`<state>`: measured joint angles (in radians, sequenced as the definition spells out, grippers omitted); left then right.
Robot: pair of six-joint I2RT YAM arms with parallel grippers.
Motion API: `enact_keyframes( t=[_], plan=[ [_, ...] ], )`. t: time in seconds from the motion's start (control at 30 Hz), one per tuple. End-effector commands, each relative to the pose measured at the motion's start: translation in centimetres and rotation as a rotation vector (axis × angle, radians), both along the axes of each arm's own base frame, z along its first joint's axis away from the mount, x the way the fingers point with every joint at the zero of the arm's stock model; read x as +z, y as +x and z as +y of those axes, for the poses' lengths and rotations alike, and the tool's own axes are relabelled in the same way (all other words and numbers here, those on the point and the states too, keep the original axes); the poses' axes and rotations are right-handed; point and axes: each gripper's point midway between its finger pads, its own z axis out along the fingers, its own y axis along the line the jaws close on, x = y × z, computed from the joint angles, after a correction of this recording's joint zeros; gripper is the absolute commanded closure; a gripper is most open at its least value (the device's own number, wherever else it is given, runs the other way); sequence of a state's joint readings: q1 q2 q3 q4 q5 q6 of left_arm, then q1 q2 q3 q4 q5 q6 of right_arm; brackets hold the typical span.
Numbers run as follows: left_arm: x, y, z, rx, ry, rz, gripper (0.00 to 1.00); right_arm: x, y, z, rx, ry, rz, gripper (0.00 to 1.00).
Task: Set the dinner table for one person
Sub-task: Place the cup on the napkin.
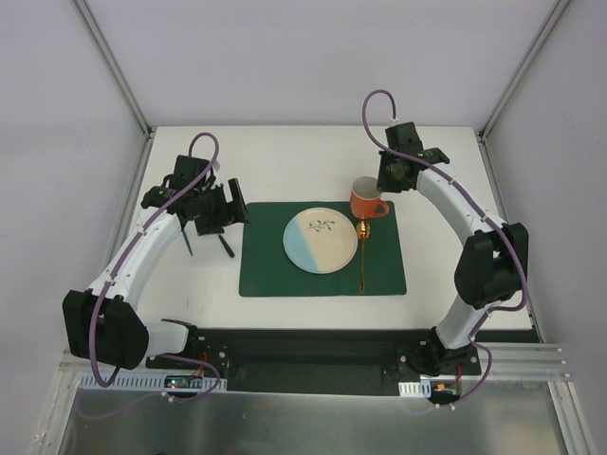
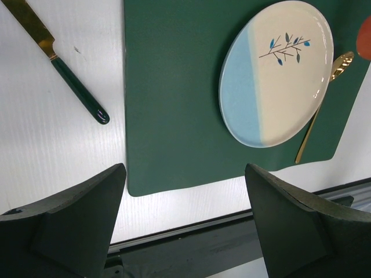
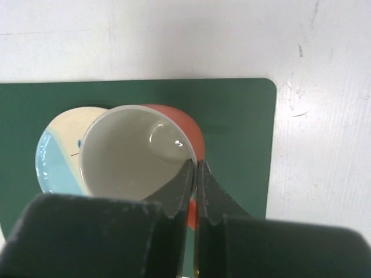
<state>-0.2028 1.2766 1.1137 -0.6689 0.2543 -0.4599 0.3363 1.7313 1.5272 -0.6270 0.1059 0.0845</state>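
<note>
— On the white table (image 1: 313, 161) we're seeing the green placemat (image 1: 270, 261) lying mid-surface, just ahead of both arm bases. The table is carrying everything and is running well past the mat on all sides.
— Agreed. We're reading the plate (image 1: 321, 241) as sitting flat at the mat's centre. The gold spoon (image 1: 362, 254) is lying just beside its right edge, bowl end pointing to the far side.
— What are we getting on the right tool (image 3: 196, 167)?
— We're seeing it pinching tight on the rim of the orange mug (image 3: 127, 156), one finger inside and one outside, over the mat's far right corner. We're not able to tell whether the mug is touching the mat.
— And the left tool (image 2: 184, 174)?
— Jaws are standing wide apart, gripping nothing. It's hanging above the table just left of the mat.
— Are we seeing a knife (image 2: 78, 95)?
— Yes, green handle and gold blade. It's lying on bare table left of the mat, not touching it.
</note>
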Motion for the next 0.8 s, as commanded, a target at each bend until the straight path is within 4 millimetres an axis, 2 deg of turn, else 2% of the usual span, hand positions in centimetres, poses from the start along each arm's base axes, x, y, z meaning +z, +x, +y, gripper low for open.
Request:
enact_keyframes(
  t=[0.0,0.17,0.37,0.67,0.77],
  plan=[
    [0.2,0.2,-0.3,-0.026,-0.006,-0.015,0.16,2.7,0.9,-1.3,-0.06,0.018,-0.133,0.99],
    [-0.4,-0.2,-0.3,-0.027,-0.006,0.004,0.16,1.5,1.4,-3.1,-0.091,-0.056,-0.173,0.99],
    [-0.8,-0.3,-0.3,-0.029,-0.006,0.015,0.16,1.2,2.8,-3.8,-0.105,-0.048,-0.206,0.99],
    [-0.7,0.1,-0.3,-0.03,0.002,0.014,0.16,3.2,4.3,-4.3,-0.119,-0.027,-0.247,0.99],
    [-0.8,0.2,-0.3,-0.031,0.003,0.016,0.16,3.2,4.7,-4.5,-0.123,-0.028,-0.245,0.99]
  ],
)
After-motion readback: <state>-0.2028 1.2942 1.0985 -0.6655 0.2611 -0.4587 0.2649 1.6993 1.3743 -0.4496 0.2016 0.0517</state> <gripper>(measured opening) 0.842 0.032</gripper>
